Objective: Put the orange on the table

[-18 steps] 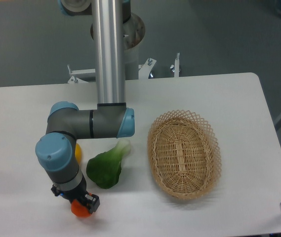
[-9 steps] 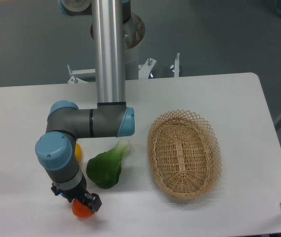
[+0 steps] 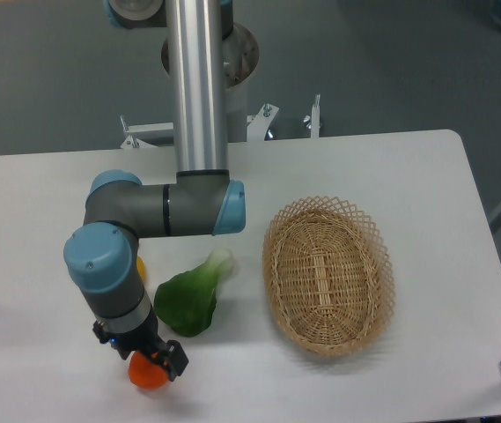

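Note:
The orange (image 3: 145, 374) is a small orange-red ball low on the white table (image 3: 426, 185), near its front left edge. My gripper (image 3: 152, 362) points straight down right over it, and its dark fingertips (image 3: 172, 359) reach the fruit's top and right side. The jaws are open and do not press on the orange. The fruit rests on the tabletop.
A green leafy vegetable (image 3: 190, 299) lies just right of the wrist. A yellow fruit (image 3: 141, 268) peeks out behind the arm. An oval wicker basket (image 3: 328, 275), with nothing in it, stands to the right. The table's front edge is close below the orange.
The arm's elbow and wrist have shifted slightly up and to the right. The orange has stayed almost in place, and more of it now shows below the gripper.

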